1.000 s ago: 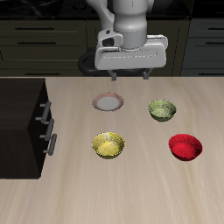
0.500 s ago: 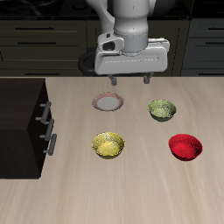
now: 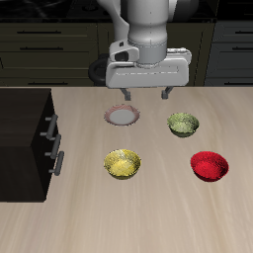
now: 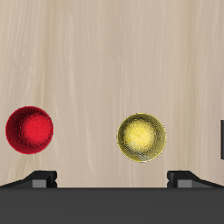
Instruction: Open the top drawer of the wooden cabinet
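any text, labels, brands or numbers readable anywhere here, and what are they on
None: no readable text, label, brand, number or sign shows in either view.
The wooden cabinet, the red bowl, the yellow bowl, the green bowl, the plate and the gripper body are all plain.

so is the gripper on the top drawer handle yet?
No, the gripper hangs open above the small plate, well apart from the top drawer.

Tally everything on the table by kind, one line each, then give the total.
Bowls: 3, yellow bowl, green bowl, red bowl
Plates: 1, pink-rimmed plate
Cabinets: 1, wooden cabinet
Total: 5
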{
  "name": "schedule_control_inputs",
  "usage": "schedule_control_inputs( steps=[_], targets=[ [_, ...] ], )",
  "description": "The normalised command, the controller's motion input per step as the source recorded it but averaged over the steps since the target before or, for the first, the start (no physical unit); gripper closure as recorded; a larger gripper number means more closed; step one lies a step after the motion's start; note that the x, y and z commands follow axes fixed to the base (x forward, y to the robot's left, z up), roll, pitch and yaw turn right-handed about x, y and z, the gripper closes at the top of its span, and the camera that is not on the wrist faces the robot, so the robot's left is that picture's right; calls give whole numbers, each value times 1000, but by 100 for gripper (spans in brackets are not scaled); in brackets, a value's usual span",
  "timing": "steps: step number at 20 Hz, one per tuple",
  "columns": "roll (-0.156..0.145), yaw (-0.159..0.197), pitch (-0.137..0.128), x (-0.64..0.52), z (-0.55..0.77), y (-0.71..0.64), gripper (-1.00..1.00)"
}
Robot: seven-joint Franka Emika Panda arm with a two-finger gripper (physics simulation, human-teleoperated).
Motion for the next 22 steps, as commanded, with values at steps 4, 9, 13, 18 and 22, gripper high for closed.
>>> schedule_control_inputs(
  steps=[4,9,13,18,22],
  targets=[
    [-29,11,1,88,-2,-67,-100],
    [-41,15,-7,-4,13,-72,-100],
    [-115,39,-35,-56,102,-152,-100],
    [-78,46,-13,-41,81,-162,-100],
    [-97,64,-7,5,20,-201,-100]
  ],
)
